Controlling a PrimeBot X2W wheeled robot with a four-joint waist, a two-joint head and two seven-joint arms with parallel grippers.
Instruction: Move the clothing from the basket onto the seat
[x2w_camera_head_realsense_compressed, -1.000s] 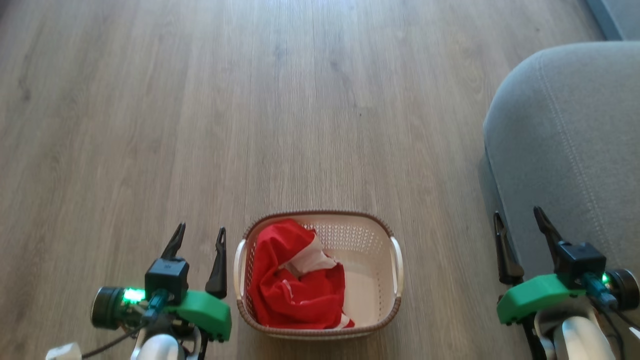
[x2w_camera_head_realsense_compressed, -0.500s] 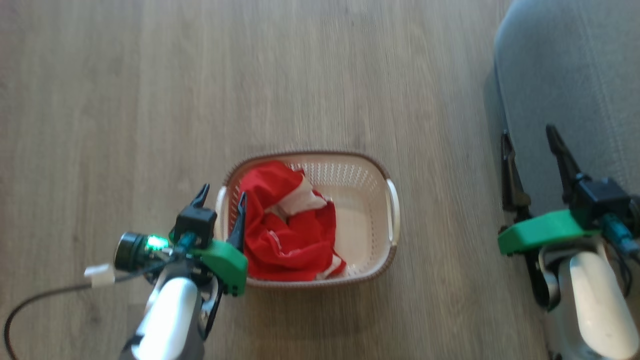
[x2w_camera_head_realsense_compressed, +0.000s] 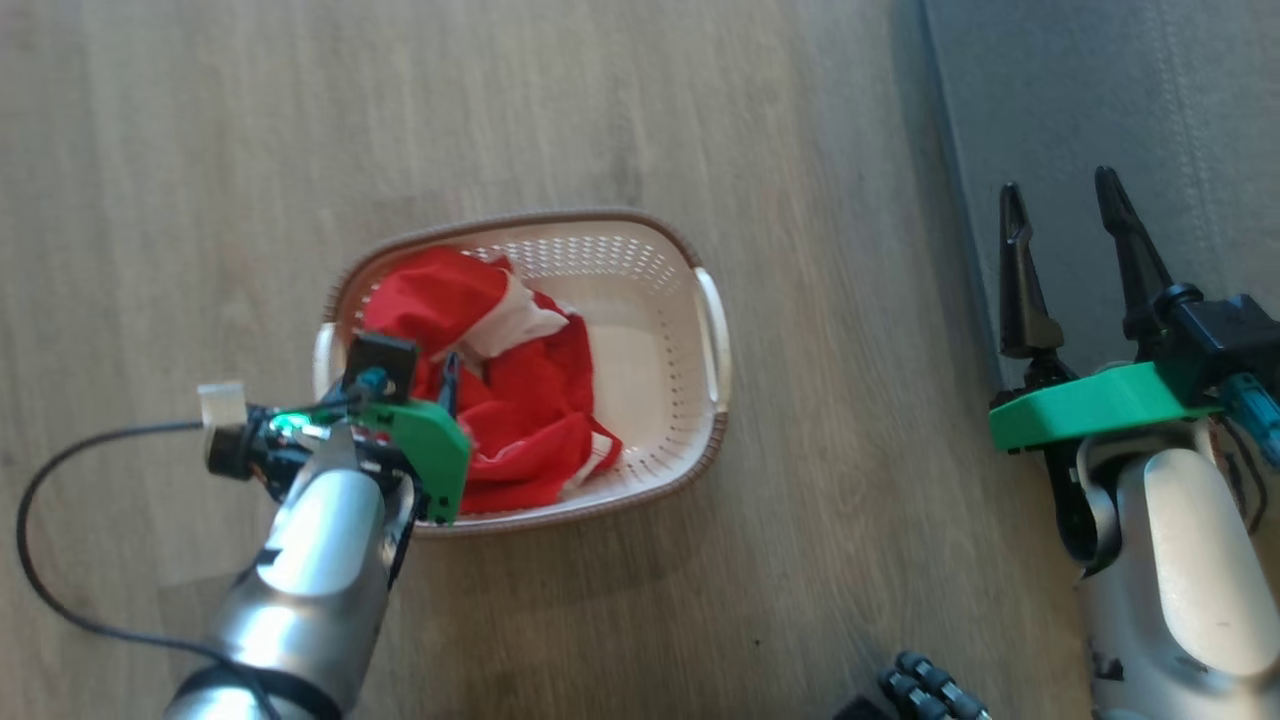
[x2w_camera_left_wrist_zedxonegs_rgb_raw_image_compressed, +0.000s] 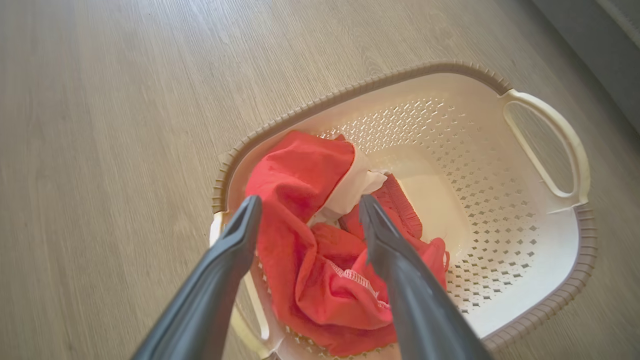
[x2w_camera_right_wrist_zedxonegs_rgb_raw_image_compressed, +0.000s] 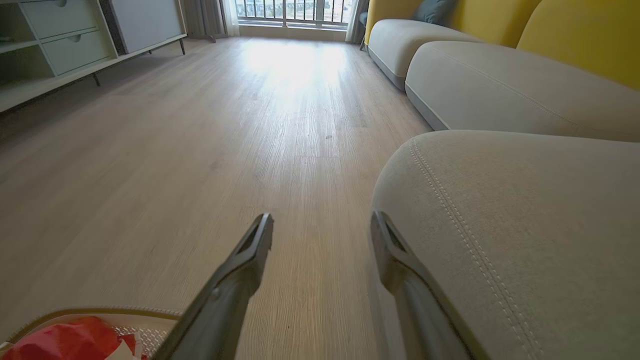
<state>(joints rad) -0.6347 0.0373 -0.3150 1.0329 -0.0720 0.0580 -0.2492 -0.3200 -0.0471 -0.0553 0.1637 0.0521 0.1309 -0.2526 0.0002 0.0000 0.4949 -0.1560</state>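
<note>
Clothing (x2w_camera_head_realsense_compressed: 520, 400) lay at 9 o'clock in the basket (x2w_camera_head_realsense_compressed: 650, 230). Left fingers (x2w_camera_left_wrist_zedxonegs_rgb_raw_image_compressed: 227, 260) stood wide above it; right fingers (x2w_camera_head_realsense_compressed: 1018, 280) wide, empty, beside the seat (x2w_camera_head_realsense_compressed: 1100, 80).

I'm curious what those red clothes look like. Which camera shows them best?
The left wrist view: the clothing lies close and large in the basket. The head view shows it smaller, partly behind the left gripper; the right wrist view catches a red corner.

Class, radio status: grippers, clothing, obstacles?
Left gripper open over red fabric clothing in cream perforated basket. Right gripper open beside grey upholstered seat. No obstruction seen.
</note>
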